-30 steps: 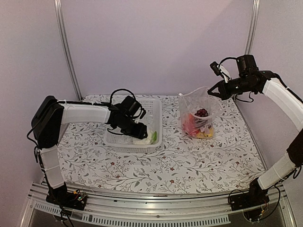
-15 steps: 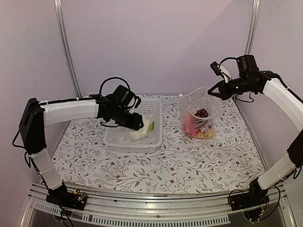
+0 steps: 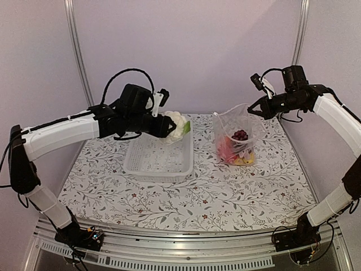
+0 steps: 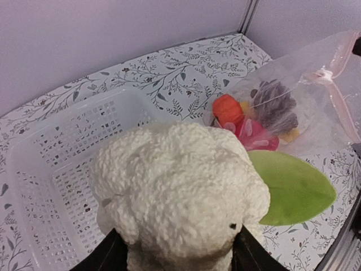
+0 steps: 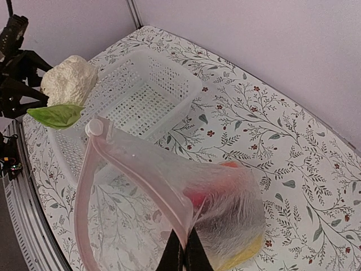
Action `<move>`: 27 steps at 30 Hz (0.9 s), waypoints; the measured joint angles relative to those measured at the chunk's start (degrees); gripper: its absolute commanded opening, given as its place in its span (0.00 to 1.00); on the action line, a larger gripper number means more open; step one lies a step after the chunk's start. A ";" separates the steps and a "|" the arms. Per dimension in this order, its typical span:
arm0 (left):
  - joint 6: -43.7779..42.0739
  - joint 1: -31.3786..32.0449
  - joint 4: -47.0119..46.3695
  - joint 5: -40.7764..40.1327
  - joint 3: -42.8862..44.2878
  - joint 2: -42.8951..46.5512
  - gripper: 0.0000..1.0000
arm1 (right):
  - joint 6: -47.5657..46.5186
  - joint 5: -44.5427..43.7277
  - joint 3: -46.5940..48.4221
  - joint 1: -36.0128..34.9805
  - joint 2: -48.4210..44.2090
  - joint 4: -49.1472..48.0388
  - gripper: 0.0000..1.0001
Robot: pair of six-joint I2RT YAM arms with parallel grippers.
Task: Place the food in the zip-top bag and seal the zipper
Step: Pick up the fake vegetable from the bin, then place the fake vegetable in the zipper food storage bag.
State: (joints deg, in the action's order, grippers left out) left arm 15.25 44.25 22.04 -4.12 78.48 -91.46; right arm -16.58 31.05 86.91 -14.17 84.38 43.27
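Note:
My left gripper (image 3: 167, 125) is shut on the white cauliflower (image 3: 177, 125) with its green leaf (image 4: 293, 186), holding it in the air above the far edge of the basket. In the left wrist view the cauliflower (image 4: 177, 192) fills the space between the black fingers (image 4: 101, 257). The clear zip-top bag (image 3: 237, 132) stands right of the basket with red, orange, yellow pieces and dark grapes (image 3: 241, 134) inside. My right gripper (image 3: 252, 110) is shut on the bag's mouth edge, lifting it open; the pinkish zipper (image 5: 135, 178) curves away from the fingers (image 5: 183, 254).
The white slotted basket (image 3: 159, 153) lies on the flower-patterned cloth, left of the bag, with nothing showing inside. Metal frame posts (image 3: 79, 56) stand at the back corners. The table's near rail (image 3: 180, 254) runs along the bottom.
My left gripper has lifted the cauliflower out of the basket, almost straight up. The right arm and bag have stayed still.

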 measured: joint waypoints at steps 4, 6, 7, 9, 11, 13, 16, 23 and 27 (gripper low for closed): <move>-3.61 3.82 -6.95 -0.20 -0.55 2.43 0.41 | 0.00 0.00 0.00 -0.07 0.00 0.02 0.00; -5.25 5.75 -11.06 0.22 -1.07 3.43 0.40 | 0.00 0.00 0.00 -0.09 0.00 0.02 0.00; -5.92 6.54 -12.98 0.46 -1.25 3.74 0.40 | 0.00 0.00 0.00 -0.13 0.00 0.02 0.00; -7.19 7.85 -17.00 1.09 -1.53 3.93 0.40 | 0.00 0.00 0.00 -0.17 0.00 0.02 0.00; -8.50 8.96 -20.94 1.99 -1.66 3.89 0.40 | 0.00 0.00 0.00 -0.24 0.00 0.02 0.00; -10.05 9.81 -24.68 2.36 -1.66 3.69 0.40 | 0.00 0.00 0.00 -0.31 0.00 0.02 0.00; -11.80 11.50 -28.52 3.78 -1.31 2.78 0.40 | 0.00 0.00 0.00 -0.44 0.00 0.02 0.00; -13.68 13.11 -37.66 11.06 0.70 -3.69 0.41 | 0.00 0.00 0.00 -0.44 0.00 0.04 0.00; -14.16 13.14 -40.11 14.38 4.22 -8.35 0.42 | 0.02 0.02 0.00 -0.44 0.00 0.04 0.00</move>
State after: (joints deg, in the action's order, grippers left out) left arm 1.08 57.39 -18.06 10.26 82.70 -99.81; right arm -16.56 31.07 86.91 -14.61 84.38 43.31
